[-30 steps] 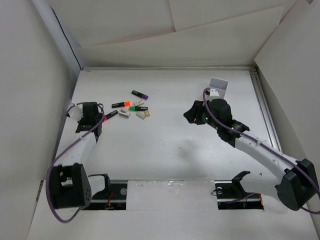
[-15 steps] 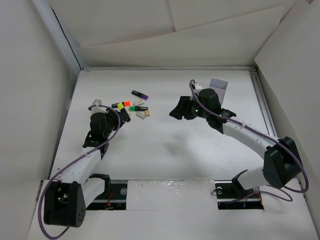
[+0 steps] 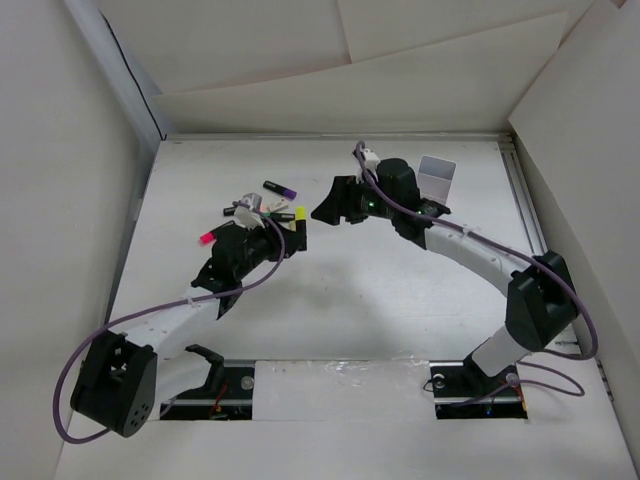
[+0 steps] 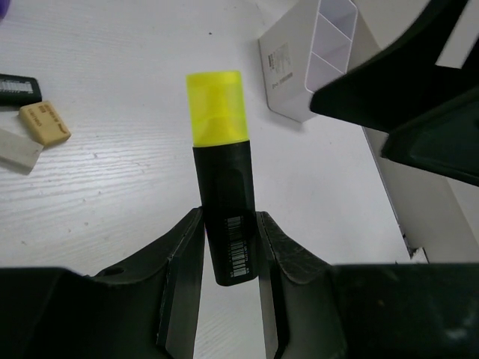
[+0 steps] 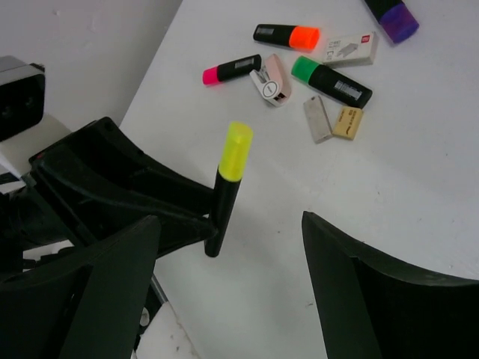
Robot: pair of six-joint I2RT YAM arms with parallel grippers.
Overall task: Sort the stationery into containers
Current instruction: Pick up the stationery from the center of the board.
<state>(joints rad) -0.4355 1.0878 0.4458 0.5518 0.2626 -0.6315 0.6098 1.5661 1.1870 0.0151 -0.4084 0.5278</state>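
Currently the left end effector (image 4: 229, 221) is closed narrow on the black barrel of the yellow-capped marker (image 4: 218, 112). The barcode end sits between the jaws and the cap sticks out ahead. The marker is held above the bench (image 3: 350, 290), about mid-width and toward the far edge.

The right end effector (image 3: 328, 206) faces it from the right side, near but not touching. Its jaws are wide with nothing gripped.

The white compartment box (image 3: 437, 178) stands near the far right corner, well apart from the held marker. The left wrist view shows a row of its cells.

Loose stationery lies on the bench toward the far left:
- orange-capped marker (image 5: 284, 35)
- pink-capped marker (image 5: 230, 69)
- green-capped marker (image 5: 329, 81)
- purple-capped marker (image 5: 393, 15), partly cut off by the frame
- tan eraser (image 5: 346, 122), just beside a grey eraser (image 5: 316, 118)
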